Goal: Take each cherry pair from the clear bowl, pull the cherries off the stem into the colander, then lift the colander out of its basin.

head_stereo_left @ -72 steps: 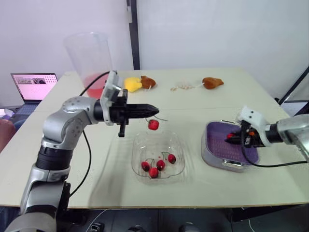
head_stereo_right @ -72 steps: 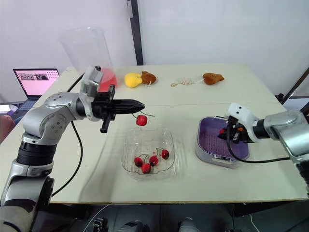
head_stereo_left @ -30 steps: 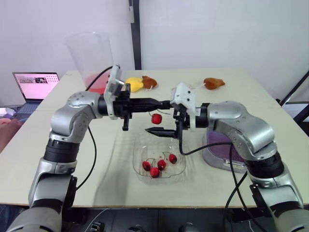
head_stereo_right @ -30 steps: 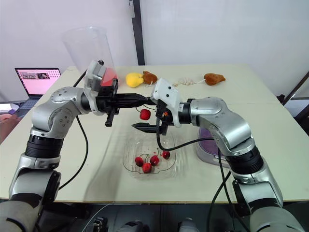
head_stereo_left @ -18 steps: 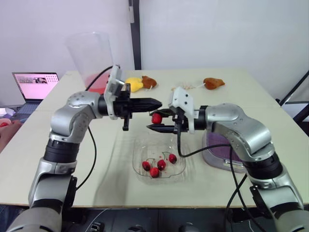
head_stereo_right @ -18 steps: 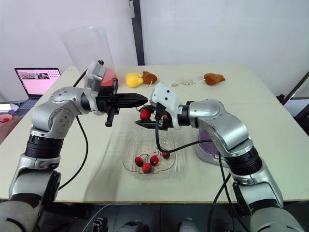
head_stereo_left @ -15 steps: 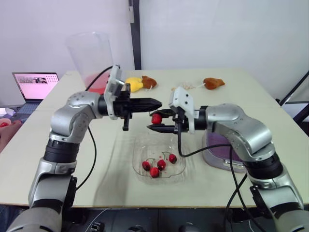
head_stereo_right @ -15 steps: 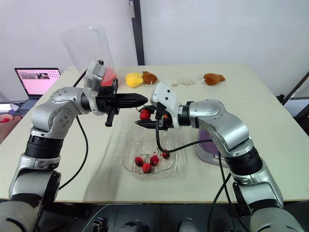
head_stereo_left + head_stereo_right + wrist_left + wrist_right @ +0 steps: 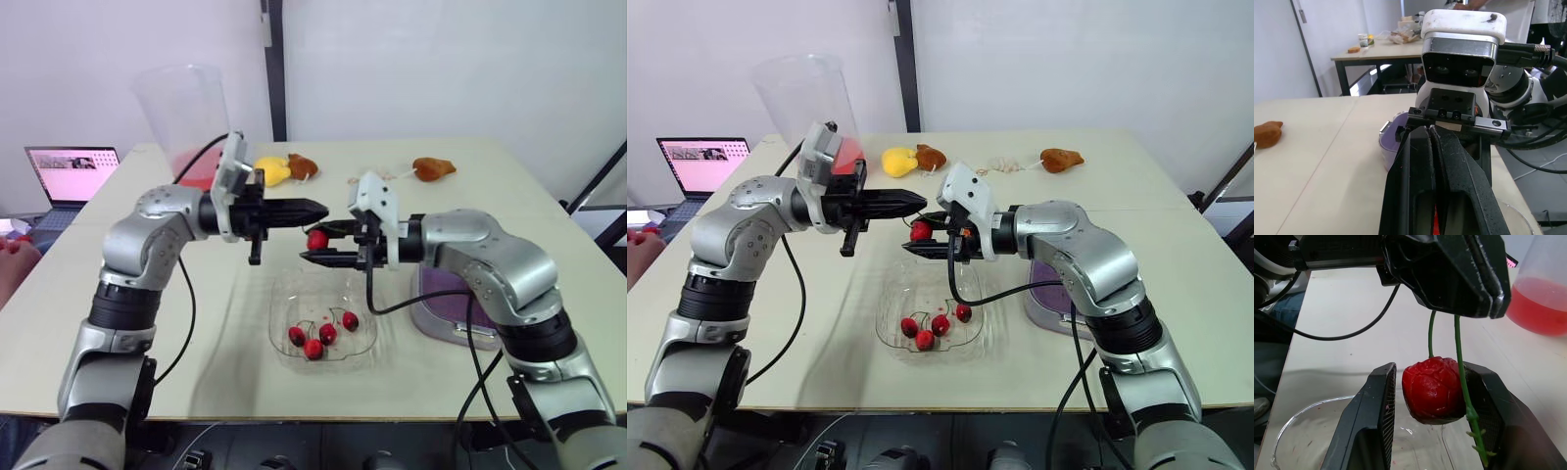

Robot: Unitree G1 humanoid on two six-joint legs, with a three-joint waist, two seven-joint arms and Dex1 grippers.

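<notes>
Plucking stage: one cherry (image 9: pixel 1432 389) hangs by its stem (image 9: pixel 1458 347) above the clear bowl (image 9: pixel 292 290), not yet pulled free; the task looks early to midway.
Bowl contents: four cherries (image 9: pixel 323 335) lie on the clear bowl's floor, waiting their turn.
Colander (image 9: pixel 443 284): seated in its basin (image 9: pixel 436 323), to the robot's right of the clear bowl; its contents cannot be told, and the lift is not yet done.
Left gripper (image 9: pixel 318 209): arm stretched level above the clear bowl's far rim, jaws pinched tight on the stem's top.
Right gripper (image 9: pixel 315 243): reaching in from the colander side to face the left one, jaws narrowly apart and bracketing the cherry, with a sliver of gap on one side.
</notes>
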